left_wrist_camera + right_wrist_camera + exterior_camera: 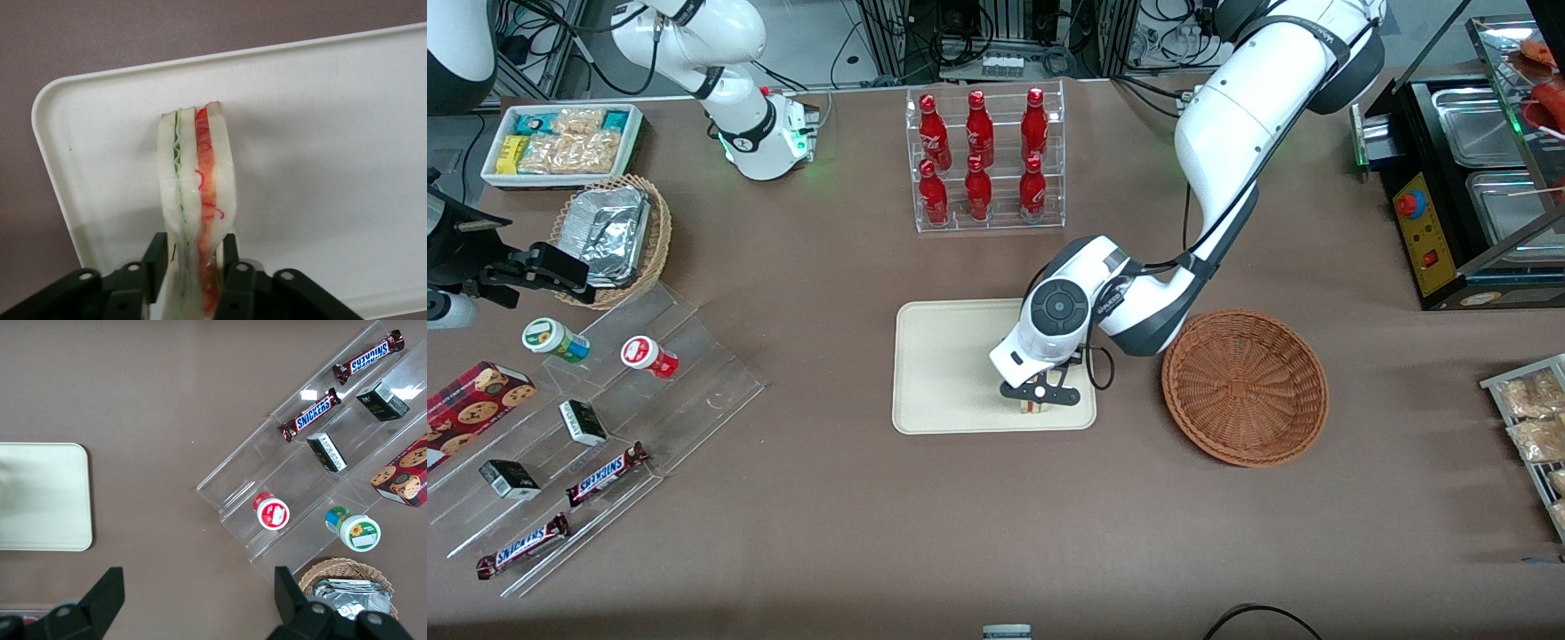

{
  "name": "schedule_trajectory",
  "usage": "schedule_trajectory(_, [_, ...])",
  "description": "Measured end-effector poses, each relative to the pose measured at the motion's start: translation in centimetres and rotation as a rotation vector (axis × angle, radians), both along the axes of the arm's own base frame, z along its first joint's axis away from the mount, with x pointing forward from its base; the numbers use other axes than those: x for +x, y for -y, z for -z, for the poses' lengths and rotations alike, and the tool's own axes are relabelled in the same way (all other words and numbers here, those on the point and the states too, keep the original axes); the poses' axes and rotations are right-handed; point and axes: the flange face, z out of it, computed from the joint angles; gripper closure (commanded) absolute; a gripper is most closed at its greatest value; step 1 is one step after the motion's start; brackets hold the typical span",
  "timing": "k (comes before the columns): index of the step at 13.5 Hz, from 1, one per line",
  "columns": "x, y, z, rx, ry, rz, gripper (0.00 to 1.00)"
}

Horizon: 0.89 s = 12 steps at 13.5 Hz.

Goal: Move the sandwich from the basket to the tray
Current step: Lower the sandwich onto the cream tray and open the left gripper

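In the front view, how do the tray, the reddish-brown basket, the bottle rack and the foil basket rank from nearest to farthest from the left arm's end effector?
The end effector grips the sandwich over the tray.
1. Tray: directly beneath it.
2. Reddish-brown basket: beside the tray, toward the working arm's end.
3. Bottle rack: farther from the camera.
4. Foil basket: toward the parked arm's end.

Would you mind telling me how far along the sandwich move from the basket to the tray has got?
The pick-up and carry look done: the basket is empty. In hand: the claw is over the tray, near the corner closest to the basket and front camera, shut on the sandwich, held on edge. Whether it touches the tray is unclear. Left: release and withdraw.
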Motion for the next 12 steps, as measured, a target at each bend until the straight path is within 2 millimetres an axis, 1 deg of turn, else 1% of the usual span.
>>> schedule_trajectory(4, [-1.1, 1.5, -0.2, 0.006, 0.002, -0.034, 0.00])
schedule_trajectory(8, [0.2, 1.2, -1.6, 0.016, 0.047, -0.032, 0.00])
schedule_trajectory(12, [1.5, 0.6, -4.0, 0.034, 0.052, -0.047, 0.00])
